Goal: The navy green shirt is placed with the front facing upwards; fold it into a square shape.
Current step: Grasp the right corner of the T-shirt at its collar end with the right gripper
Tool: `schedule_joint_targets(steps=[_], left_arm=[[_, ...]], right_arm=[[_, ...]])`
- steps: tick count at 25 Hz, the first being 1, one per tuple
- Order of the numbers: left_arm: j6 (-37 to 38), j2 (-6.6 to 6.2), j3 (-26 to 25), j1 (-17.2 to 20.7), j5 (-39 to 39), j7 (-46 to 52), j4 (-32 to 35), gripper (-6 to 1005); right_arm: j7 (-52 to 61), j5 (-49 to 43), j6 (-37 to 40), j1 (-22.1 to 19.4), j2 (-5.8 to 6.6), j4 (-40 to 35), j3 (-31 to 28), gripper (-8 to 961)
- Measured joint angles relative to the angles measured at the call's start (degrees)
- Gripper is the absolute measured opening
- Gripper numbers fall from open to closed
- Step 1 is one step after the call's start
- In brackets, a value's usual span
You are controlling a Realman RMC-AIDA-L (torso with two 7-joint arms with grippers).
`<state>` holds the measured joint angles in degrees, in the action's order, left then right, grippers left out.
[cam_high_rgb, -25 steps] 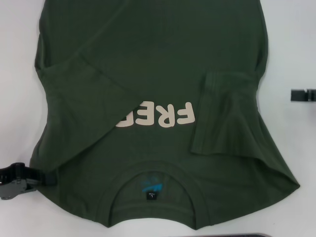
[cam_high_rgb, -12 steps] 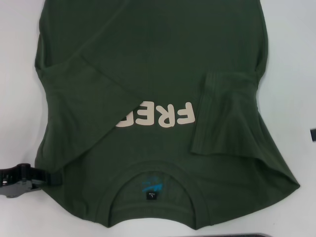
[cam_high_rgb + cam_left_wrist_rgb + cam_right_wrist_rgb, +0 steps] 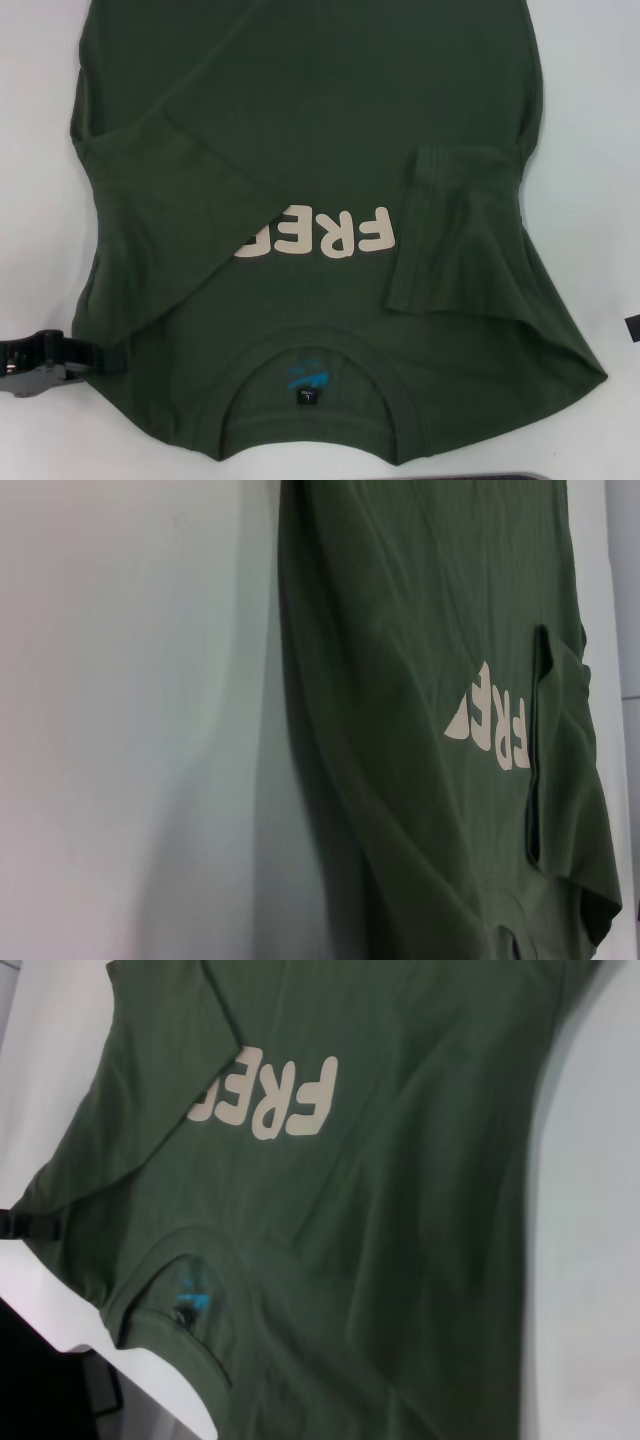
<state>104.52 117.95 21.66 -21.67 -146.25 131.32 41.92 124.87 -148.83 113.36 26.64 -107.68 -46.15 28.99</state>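
Note:
The navy green shirt lies front up on the white table, its ribbed collar toward me. Both sleeves are folded inward. The left sleeve covers part of the cream lettering, and the right sleeve lies beside it. A small black neck label shows inside the collar. My left gripper sits at the shirt's near left shoulder edge, touching the cloth. Only a dark sliver of my right gripper shows at the right edge, apart from the shirt. Both wrist views show the shirt and the lettering.
White tabletop surrounds the shirt on the left and right. A dark strip runs along the near edge, below the collar. The right wrist view shows a dark area past the table's near edge.
My right gripper has pulled away from the table's right middle, down and out to the frame's edge. The left gripper has crept slightly toward the shirt's shoulder. The shirt has barely moved.

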Motion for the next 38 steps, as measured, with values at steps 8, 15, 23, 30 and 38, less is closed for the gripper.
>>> schedule_joint_targets(steps=[8,15,23,30,38], left_arm=[[0.07,0.0,-0.11,-0.29,0.0,-0.19,0.0,7],[0.04,-0.09,-0.09,-0.58,0.0,-0.19,0.0,6],[0.0,-0.09,0.04,-0.71,0.0,-0.18,0.0,7],[0.0,-0.09,0.05,-0.74,0.0,-0.17,0.0,7],[0.05,-0.07,0.04,-0.75,0.0,-0.11,0.0,7]], right_arm=[[-0.12,-0.07,-0.34,0.07,-1.07,2.12,1.24,915],[0.11,-0.69,-1.18,0.08,-1.38,2.42,1.46,914],[0.22,-0.92,-3.08,0.22,-1.6,4.65,4.01,915],[0.45,-0.93,-4.09,0.35,-1.6,5.28,4.49,915],[0.59,-1.98,-5.05,0.72,-1.93,6.54,4.67,915]])
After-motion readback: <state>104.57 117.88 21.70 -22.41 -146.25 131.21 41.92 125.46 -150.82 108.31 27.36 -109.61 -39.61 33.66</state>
